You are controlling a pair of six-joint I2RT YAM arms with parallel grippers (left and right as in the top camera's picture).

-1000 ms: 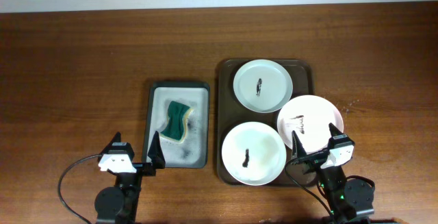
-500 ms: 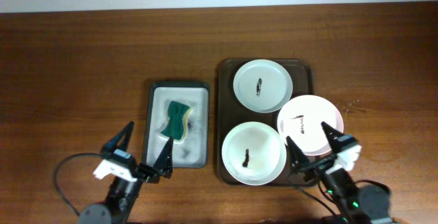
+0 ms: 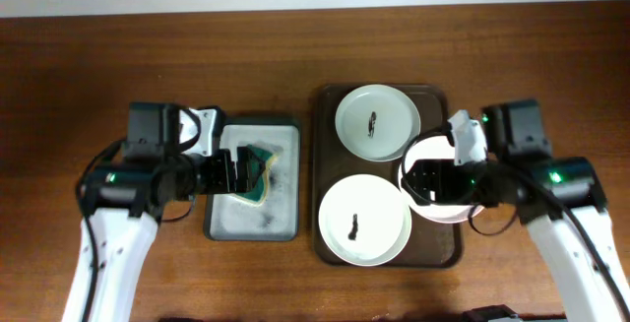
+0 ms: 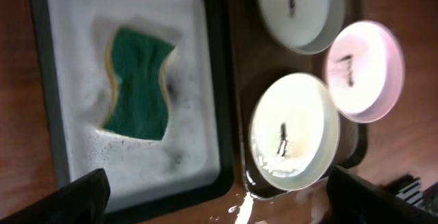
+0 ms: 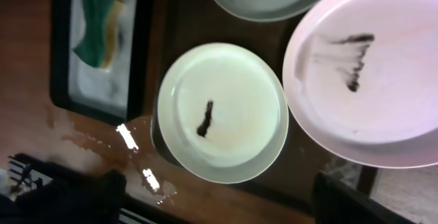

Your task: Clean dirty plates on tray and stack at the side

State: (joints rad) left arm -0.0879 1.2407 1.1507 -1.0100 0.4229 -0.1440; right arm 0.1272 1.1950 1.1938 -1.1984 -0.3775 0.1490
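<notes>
Three plates lie on the dark brown tray (image 3: 324,155): a white plate (image 3: 378,122) at the far end, a white plate (image 3: 363,221) at the near end, and a pale pink plate (image 3: 438,148) overhanging the right rim. Each has a dark smear. My left gripper (image 3: 239,172) is open and empty above the green-yellow sponge (image 3: 262,167). My right gripper (image 3: 440,182) is open and empty above the pink plate, hiding its middle. The left wrist view shows the sponge (image 4: 137,83) and the near white plate (image 4: 294,138). The right wrist view shows the near white plate (image 5: 222,111) and the pink plate (image 5: 373,66).
The sponge lies in a smaller grey tray (image 3: 224,219) with dark smudges, left of the brown tray. Wet patches shine on the wooden table (image 5: 130,138) in front of the trays. A pale wall edge runs along the table's far side.
Both arms have lifted from the table's front edge and reached forward. The left gripper is now above the grey tray, the right above the pink plate. Plates and sponge have not moved.
</notes>
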